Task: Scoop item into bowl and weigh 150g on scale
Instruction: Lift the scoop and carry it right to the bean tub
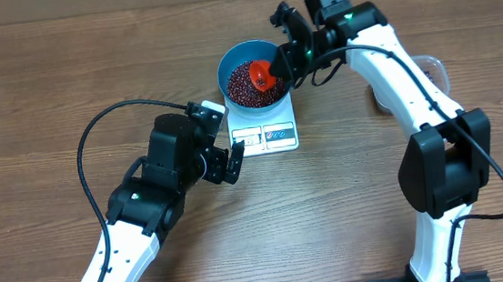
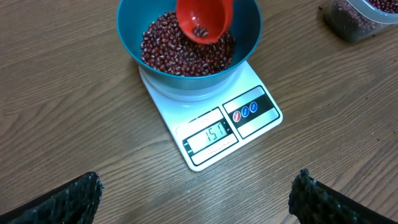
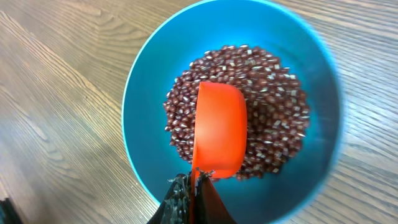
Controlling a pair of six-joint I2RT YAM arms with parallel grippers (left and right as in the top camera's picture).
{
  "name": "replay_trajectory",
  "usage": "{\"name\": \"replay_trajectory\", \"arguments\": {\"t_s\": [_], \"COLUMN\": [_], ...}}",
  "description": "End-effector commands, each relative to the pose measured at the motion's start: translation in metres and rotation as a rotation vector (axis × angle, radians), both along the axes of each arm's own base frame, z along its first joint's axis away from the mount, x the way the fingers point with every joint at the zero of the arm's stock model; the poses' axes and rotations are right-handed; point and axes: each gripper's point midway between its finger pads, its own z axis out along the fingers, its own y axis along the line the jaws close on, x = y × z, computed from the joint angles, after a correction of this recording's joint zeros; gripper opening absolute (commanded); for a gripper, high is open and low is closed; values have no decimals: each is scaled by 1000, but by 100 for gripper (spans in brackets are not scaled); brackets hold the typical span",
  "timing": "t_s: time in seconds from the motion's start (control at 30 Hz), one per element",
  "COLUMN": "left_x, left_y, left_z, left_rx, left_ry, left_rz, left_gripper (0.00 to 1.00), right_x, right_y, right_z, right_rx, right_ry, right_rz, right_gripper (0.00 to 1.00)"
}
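The blue bowl stands on the white scale, holding a heap of dark red-brown beans. The scale's display shows digits. An orange-red scoop hangs tilted over the beans, a few beans left in its cup. My right gripper is shut on the scoop's thin handle. In front of the scale, high over the table, my left gripper is open with nothing between its fingers.
A clear plastic tub with more beans sits to the right of the scale, partly behind the right arm. Bare wooden table surrounds everything.
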Motion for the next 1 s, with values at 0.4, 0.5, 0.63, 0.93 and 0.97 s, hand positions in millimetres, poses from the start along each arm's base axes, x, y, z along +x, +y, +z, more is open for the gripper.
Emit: {"name": "replay_trajectory", "arguments": {"t_s": [0.4,0.5,0.63,0.93,0.97], "left_x": [0,0,0,0,0], "left_y": [0,0,0,0,0], "left_z": [-4,-4,-4,-4,-4], "left_rx": [-6,-6,-6,-6,-6], "left_ry": [16,16,16,16,16], "left_rz": [6,6,6,6,6], "left_gripper": [100,99,100,100,100], "right_x": [-7,-9,-9,-24,-26], "right_y": [-1,-2,-3,-3,-7], "right_z": [77,84,88,108,113], "right_rx": [95,98,88,211,237], "right_ry": [-130,-146,-159,-117,-111], "right_rz": [11,11,6,48,52], "right_gripper": [4,4,4,4,4]}}
